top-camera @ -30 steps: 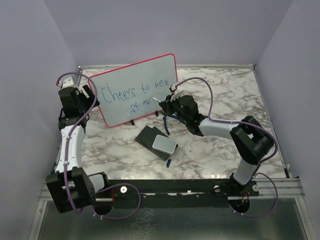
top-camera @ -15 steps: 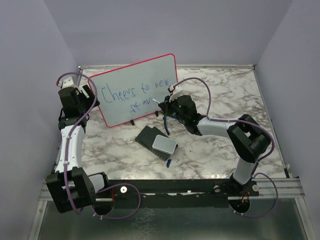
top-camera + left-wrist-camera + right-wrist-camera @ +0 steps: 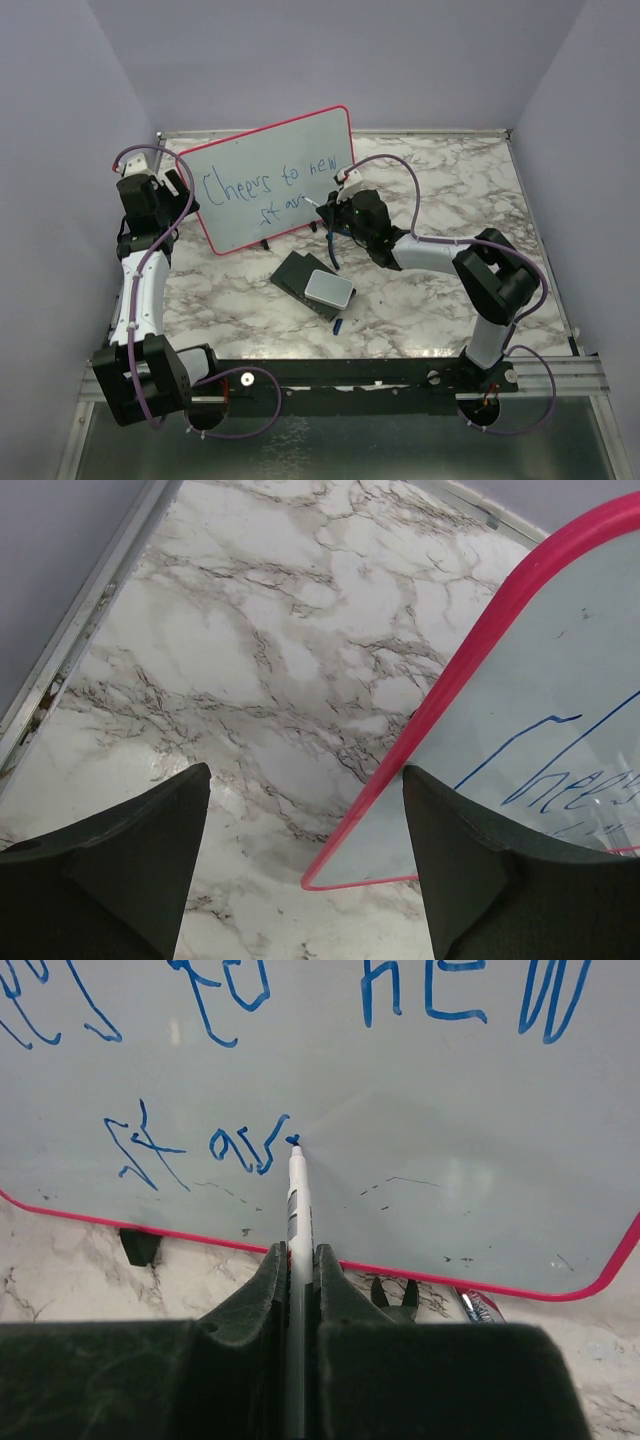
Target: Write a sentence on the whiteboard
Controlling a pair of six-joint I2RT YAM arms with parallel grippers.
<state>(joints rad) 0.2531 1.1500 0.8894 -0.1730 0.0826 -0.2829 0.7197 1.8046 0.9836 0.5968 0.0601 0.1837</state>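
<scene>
The whiteboard [image 3: 270, 180] with its red-pink frame stands tilted at the back of the table; it also shows in the right wrist view [image 3: 400, 1110] and the left wrist view [image 3: 560, 710]. The sentence [image 3: 265, 185] in blue reads "Cheers to new" with "star" below it [image 3: 200, 1145]. My right gripper [image 3: 335, 210] is shut on a white marker [image 3: 296, 1210], whose blue tip touches the board just right of the "r". My left gripper [image 3: 305, 870] is open, its jaws on either side of the board's left edge without closing on it.
A dark block with a grey-white pad [image 3: 318, 285] lies on the marble table in front of the board. A small blue cap [image 3: 339, 324] lies near it. The board's black feet [image 3: 139, 1245] rest on the table. A metal rail [image 3: 90, 610] edges the table at left.
My right gripper has edged slightly down with the marker at the end of the second line. The left arm has not moved.
</scene>
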